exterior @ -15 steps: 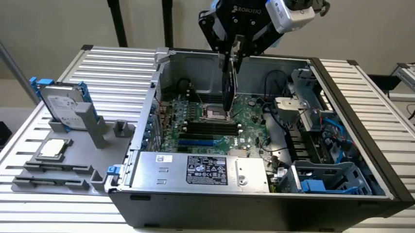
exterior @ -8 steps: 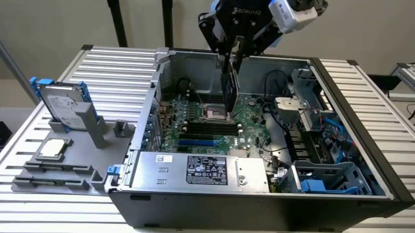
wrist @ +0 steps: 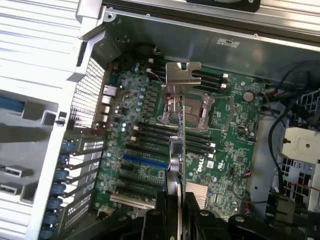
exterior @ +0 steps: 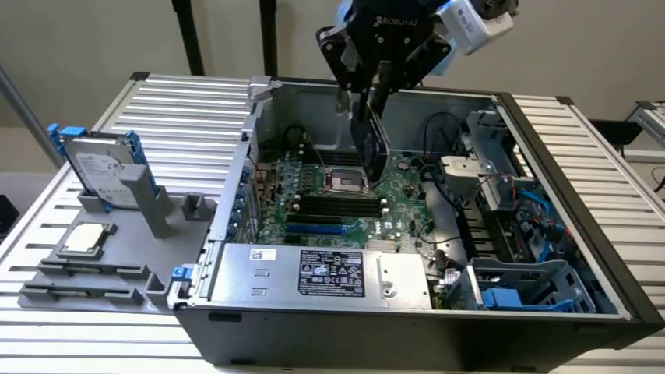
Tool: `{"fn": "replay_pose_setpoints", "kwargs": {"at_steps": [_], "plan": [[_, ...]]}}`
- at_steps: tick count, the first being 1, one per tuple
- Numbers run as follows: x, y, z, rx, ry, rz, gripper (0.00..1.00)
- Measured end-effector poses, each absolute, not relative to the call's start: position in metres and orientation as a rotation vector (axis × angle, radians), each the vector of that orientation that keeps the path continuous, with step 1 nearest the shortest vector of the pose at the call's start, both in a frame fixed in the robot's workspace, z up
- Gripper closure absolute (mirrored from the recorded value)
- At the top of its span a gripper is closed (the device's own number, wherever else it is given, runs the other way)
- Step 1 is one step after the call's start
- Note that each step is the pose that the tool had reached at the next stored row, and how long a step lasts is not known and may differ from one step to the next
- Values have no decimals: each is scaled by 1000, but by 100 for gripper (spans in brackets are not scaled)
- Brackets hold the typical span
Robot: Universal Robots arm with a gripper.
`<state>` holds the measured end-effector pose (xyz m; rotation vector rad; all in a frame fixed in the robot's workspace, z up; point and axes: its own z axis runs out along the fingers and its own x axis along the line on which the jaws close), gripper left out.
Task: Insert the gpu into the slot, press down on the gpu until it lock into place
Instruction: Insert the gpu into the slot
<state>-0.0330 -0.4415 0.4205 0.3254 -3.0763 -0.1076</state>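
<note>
My gripper (exterior: pixel 367 92) hangs over the open computer case (exterior: pixel 582 257) and is shut on the gpu (exterior: pixel 370 136). The thin black card hangs edge-down from the fingers, above the motherboard (exterior: pixel 311 206) near the CPU socket (exterior: pixel 346 182). In the wrist view the gpu (wrist: pixel 179 150) appears edge-on, running away from the gripper (wrist: pixel 176 202), with its silvery bracket (wrist: pixel 182 75) at the far end. The card floats clear of the board. The blue expansion slot (wrist: pixel 145 161) lies off to one side of it, with black slots beside it.
A grey labelled power-supply box (exterior: pixel 322 273) fills the case's near side. Cables and drive cages (exterior: pixel 509 226) crowd the exterior view's right. At the exterior view's left, a grey fixture (exterior: pixel 93 273) holds a hard drive with blue rails (exterior: pixel 102 165) and a CPU chip (exterior: pixel 86 238).
</note>
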Motion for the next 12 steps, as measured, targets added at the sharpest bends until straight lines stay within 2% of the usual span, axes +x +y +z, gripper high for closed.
{"fn": "replay_pose_setpoints", "kwargs": {"at_steps": [12], "plan": [[-33,-441,416,657,-3016,-99,74]]}}
